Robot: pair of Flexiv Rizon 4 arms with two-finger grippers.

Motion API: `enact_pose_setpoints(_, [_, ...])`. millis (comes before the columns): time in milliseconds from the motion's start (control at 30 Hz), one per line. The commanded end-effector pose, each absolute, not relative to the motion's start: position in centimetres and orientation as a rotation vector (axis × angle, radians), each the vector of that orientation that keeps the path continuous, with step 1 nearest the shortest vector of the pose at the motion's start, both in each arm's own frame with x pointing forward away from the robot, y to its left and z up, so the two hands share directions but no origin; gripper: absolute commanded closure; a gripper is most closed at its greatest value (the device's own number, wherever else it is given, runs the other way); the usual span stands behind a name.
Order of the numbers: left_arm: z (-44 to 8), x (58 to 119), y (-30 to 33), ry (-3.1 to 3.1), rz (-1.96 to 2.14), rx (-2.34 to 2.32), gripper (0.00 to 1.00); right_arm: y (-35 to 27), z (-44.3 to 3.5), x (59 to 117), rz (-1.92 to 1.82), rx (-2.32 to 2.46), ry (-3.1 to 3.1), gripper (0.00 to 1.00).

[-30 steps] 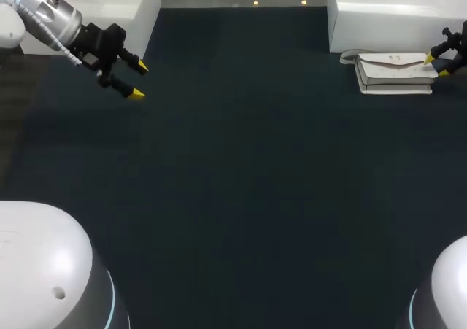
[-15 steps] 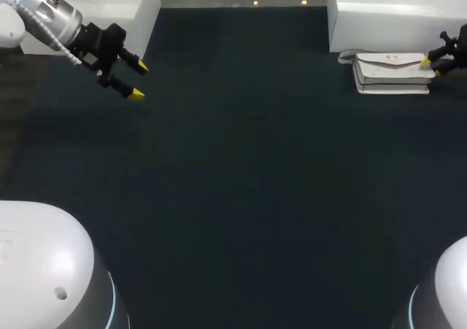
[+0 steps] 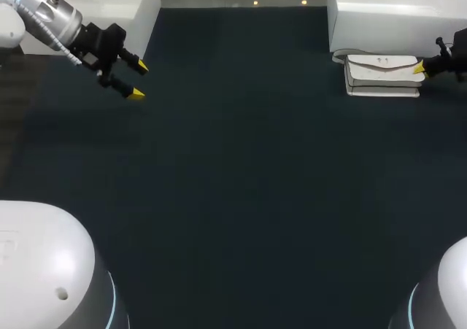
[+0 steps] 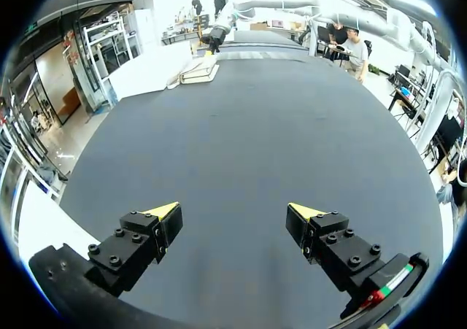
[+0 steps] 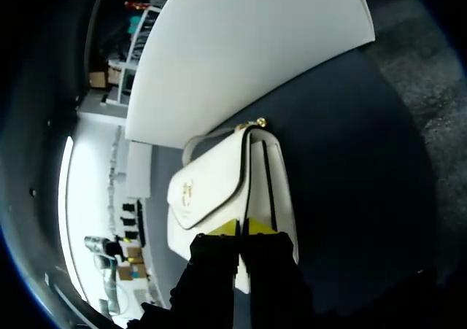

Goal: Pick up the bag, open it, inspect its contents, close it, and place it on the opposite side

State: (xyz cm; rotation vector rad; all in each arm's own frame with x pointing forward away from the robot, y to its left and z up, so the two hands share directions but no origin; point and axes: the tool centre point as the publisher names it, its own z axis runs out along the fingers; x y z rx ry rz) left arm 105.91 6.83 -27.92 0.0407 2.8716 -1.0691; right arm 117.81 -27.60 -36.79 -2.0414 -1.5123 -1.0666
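Now that my right claw (image 5: 243,230) is pinched shut on the near end of the white bag (image 5: 215,187), the bag has slid toward the middle, still on the table's far right beside the white block (image 3: 387,19). I judge lifting comes next. Well apart, my left claw (image 3: 139,81) hangs open.

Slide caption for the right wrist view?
Right gripper at the near end of the white bag, lying on the table beside a white box.

Bag (image 3: 383,75) far right on table (image 3: 233,198), right end effector (image 3: 419,68) at its right end, left end effector (image 3: 139,81) far left
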Motion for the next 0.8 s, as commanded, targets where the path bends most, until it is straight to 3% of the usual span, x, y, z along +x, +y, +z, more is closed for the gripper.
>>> enact_pose_setpoints(33, [-28.0,105.9,6.8,2.869,-1.072,0.043,0.00,-26.8,-36.6,117.8,-0.847,-1.856,-1.566,1.00])
enact_pose_setpoints(367, [-28.0,105.9,6.8,2.869,-1.072,0.043,0.00,-23.2,-35.4,115.4,-0.883,-1.850,-1.561,1.00])
enact_pose_setpoints(800, [-28.0,105.9,6.8,2.869,-1.072,0.043,0.00,-23.2,-35.4,115.4,-0.883,-1.850,-1.561,1.00])
